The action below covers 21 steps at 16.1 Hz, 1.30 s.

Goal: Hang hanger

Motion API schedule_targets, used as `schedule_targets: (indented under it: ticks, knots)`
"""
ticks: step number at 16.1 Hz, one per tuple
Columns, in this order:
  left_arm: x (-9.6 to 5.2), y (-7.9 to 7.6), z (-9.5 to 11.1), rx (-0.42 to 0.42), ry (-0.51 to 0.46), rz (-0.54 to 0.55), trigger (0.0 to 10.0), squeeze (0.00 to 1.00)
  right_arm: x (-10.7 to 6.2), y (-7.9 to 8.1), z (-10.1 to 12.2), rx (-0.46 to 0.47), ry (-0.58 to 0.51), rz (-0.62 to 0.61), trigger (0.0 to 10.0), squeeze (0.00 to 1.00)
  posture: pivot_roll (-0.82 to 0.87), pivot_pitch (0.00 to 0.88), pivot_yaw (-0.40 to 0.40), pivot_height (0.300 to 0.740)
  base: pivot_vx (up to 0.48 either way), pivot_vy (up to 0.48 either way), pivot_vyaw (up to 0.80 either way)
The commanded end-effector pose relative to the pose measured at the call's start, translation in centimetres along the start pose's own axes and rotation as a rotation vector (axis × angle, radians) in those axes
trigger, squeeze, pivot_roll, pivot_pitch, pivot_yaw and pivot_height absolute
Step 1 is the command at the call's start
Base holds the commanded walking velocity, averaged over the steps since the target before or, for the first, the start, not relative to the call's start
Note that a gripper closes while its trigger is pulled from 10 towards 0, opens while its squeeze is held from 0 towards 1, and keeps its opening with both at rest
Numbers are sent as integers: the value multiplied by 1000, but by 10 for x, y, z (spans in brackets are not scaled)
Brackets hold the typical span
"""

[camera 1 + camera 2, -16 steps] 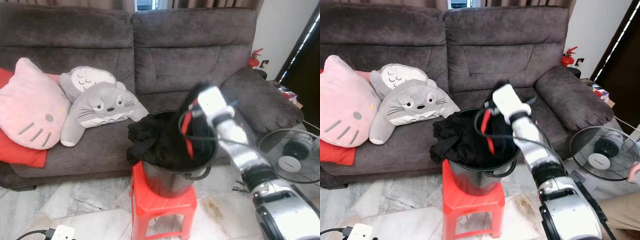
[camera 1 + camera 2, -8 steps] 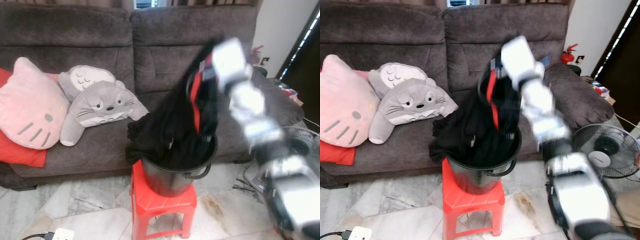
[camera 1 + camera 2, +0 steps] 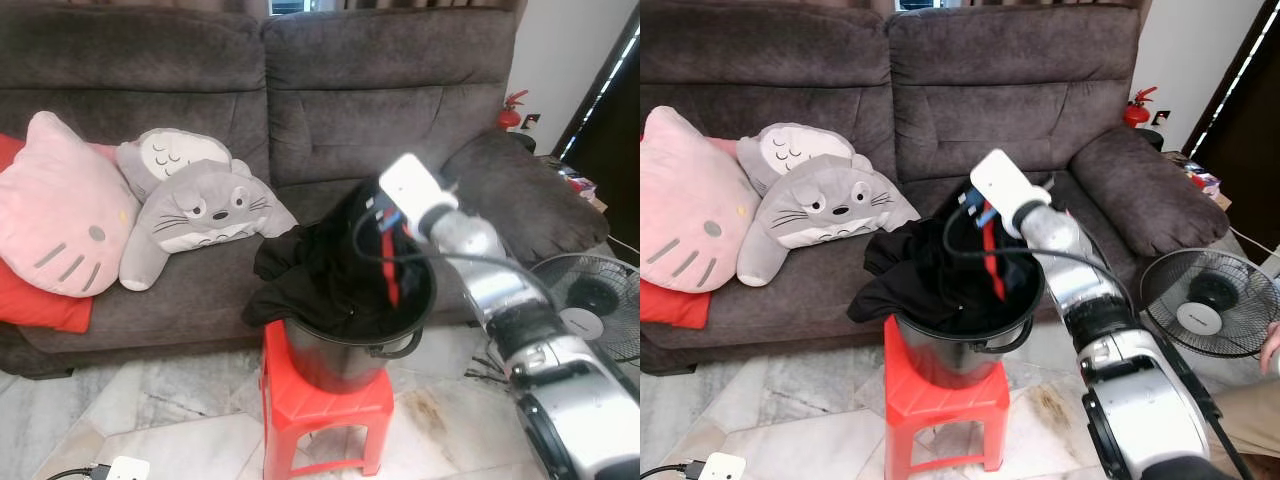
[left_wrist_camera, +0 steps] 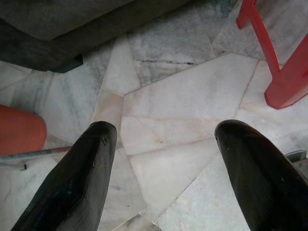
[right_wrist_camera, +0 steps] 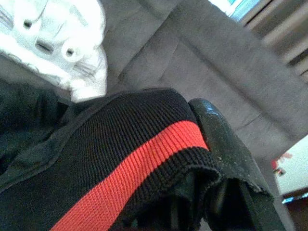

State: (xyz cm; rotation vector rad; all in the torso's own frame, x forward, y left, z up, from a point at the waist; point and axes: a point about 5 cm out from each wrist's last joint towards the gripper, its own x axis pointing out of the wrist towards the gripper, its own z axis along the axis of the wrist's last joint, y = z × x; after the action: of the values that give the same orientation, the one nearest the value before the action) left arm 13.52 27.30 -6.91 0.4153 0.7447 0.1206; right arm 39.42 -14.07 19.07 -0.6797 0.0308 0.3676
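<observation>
**Right claw grips black-and-red garment over the bucket**

A dark grey sofa (image 3: 330, 90) runs across the back of the scene, carrying a pink cat-face cushion (image 3: 60, 205) and a grey plush toy (image 3: 195, 205) side by side on its left half. In front of the sofa a red plastic stool (image 3: 325, 405) stands on the pale marble floor (image 3: 150, 420), and a black bucket (image 3: 345, 350) sits on top of it. Black clothing (image 3: 300, 280) fills the bucket and spills over its left rim. A standing fan (image 3: 590, 315) is on the floor to the right.

The right arm reaches in from the lower right, its right claw (image 3: 385, 215) above the bucket's mouth, clenched on a black garment with a red stripe (image 5: 130, 166); the ribbed cloth is folded against one black finger (image 5: 226, 154). No hanger can be made out among the clothes.

The left claw (image 4: 163, 159) hangs low over the floor tiles, fingers spread apart and holding nothing, near a leg of the stool
</observation>
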Motion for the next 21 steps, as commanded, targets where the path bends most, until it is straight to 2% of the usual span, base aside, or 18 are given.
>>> schedule_targets:
  ticks: [1, 4, 5, 6, 8, 9, 11, 12, 14, 18, 19, 21]
  knots:
    - [-1, -2, -4, -15, 27, -5, 10000, 0, -2, 8, -5, 10, 25, 59, 10000, 0, 1, 0, -63, 740, 0, 0, 0]
    - [0, -7, -1, -4, 20, -32, 10000, 0, -23, 40, -29, -109, 123, 337, 10000, 0, -7, 0, -59, 740, 0, 0, 0]
    - [0, -8, -1, -4, 17, -33, 10000, 0, -25, 43, -31, -118, 127, 355, 10000, 0, -6, 0, -61, 740, 0, 0, 0]
    - [1, -10, 1, -4, 13, -37, 10000, 0, -35, 50, -37, -134, 146, 403, 10000, 0, -8, 0, -61, 740, 0, 0, 0]
    - [2, -12, 2, -4, 14, -42, 10000, 0, -43, 56, -36, -135, 137, 442, 10000, 0, -10, 0, -61, 740, 0, 0, 0]
    - [2, -13, 2, -4, 15, -46, 10000, 0, -45, 59, -30, -116, 113, 457, 10000, 0, -10, 0, -61, 740, 0, 0, 0]
    - [3, -16, 5, -3, 14, -52, 10000, 0, -55, 68, -3, -43, 5, 535, 10000, 0, -13, 0, -62, 740, 0, 0, 0]
    - [5, -17, 8, -3, 11, -55, 10000, 0, -66, 80, 17, -19, -88, 639, 10000, 0, -13, 0, -64, 740, 0, 0, 0]
    - [6, -21, 11, -3, 7, -61, 10000, 0, -74, 85, 22, -63, -115, 703, 10000, 0, -16, 0, -67, 740, 0, 0, 0]
    - [6, -29, 12, -4, 8, -74, 10000, 0, -74, 82, 10, -108, -21, 658, 10000, 0, -13, 0, -74, 740, 0, 0, 0]
    - [6, -30, 11, -5, 10, -76, 10000, 0, -72, 76, 0, -139, 47, 594, 10000, 0, -13, 0, -74, 740, 0, 0, 0]
    - [5, -28, 10, -4, 11, -77, 10000, 0, -67, 62, -15, -121, 143, 457, 10000, 0, -16, 0, -72, 740, 0, 0, 0]
